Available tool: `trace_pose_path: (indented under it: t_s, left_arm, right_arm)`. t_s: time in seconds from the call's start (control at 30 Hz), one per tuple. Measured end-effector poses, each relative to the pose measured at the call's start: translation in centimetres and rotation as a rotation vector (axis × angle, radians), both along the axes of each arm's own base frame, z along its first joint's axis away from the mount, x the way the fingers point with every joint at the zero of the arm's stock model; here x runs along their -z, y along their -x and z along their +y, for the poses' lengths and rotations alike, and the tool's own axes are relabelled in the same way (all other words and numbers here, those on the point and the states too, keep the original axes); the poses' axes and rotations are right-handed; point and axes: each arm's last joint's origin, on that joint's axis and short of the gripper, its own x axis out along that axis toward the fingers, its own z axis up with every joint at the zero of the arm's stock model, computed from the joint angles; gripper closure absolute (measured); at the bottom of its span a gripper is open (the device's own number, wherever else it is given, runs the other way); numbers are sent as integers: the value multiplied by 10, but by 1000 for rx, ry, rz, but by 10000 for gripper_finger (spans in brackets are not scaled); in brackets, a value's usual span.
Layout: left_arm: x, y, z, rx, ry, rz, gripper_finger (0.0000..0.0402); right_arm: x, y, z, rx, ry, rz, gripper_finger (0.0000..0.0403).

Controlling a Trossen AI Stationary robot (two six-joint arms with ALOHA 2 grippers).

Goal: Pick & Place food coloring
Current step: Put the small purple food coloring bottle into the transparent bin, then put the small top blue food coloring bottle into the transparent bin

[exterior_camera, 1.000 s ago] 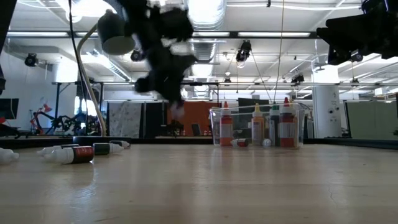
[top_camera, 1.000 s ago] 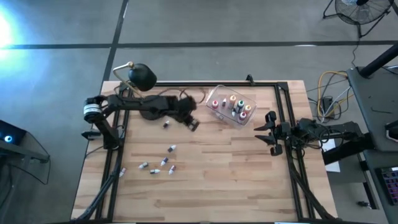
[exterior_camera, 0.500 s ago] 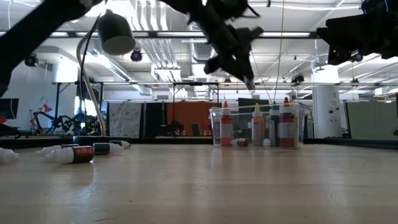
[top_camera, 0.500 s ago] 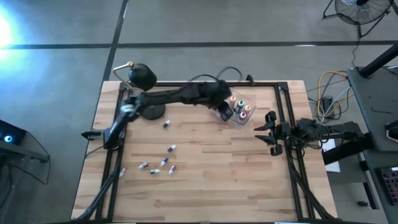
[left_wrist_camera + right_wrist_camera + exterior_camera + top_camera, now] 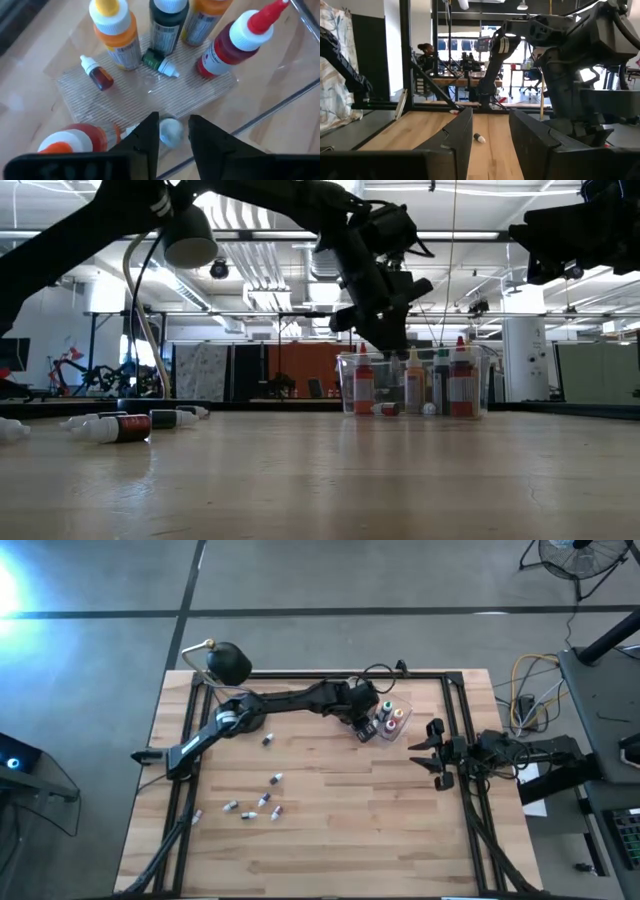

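**Over the tub, a drop that could miss or bounce**

Between the fingers of the left gripper (image 5: 172, 120) sits a small whitish bottle (image 5: 170, 132), seen end-on; the jaws are opening around it, hanging just above the clear tub (image 5: 280, 107) near its wall. As it is let go here, it could strike the rim or glance off the orange-capped bottle (image 5: 116, 30) or the red-tipped bottle (image 5: 235, 42) standing upright inside. It could also land on the two small droppers (image 5: 97, 75) lying on the tub floor. Lowering further risks tipping those tall bottles. Farther out on the table, the loose food coloring (image 5: 265, 800) still waits, well apart from the tub. Beyond, the right gripper (image 5: 432, 752) idles at the table's right edge, jaws released, clear of any collision.
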Motion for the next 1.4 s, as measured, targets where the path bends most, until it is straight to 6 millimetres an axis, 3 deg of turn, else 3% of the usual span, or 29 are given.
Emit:
trace_pose_path:
  t_s: [0.27, 0.37, 0.5, 0.57, 0.67, 0.83, 1.03, 1.2, 1.4]
  left_arm:
    - [-9, 2, -1, 0, -5, -10, 301]
    - [-37, 11, -9, 48, -41, -33, 300]
    - [-88, 41, -35, 143, -162, -50, 299]
    - [-93, 57, -44, 149, -201, 16, 299]
    - [-75, 84, -49, 123, -168, 143, 299]
    - [-19, 146, -57, -42, -42, 314, 299]
    - [38, 207, -50, -321, 45, 275, 299]
    - [73, 233, -35, -452, 125, 307, 299]
    - [87, 243, -31, -456, 86, 358, 298]
  right_arm:
    - [0, 0, 0, 0, 0, 1, 280]
    - [0, 0, 0, 0, 0, 0, 280]
    - [0, 0, 0, 0, 0, 0, 280]
    - [0, 0, 0, -1, 0, 1, 280]
    - [0, 0, 0, -1, 0, 1, 280]
    - [0, 0, 0, 0, 0, 1, 280]
    - [0, 0, 0, 0, 0, 1, 280]
    - [0, 0, 0, -1, 0, 1, 280]
    - [0, 0, 0, 0, 0, 2, 280]
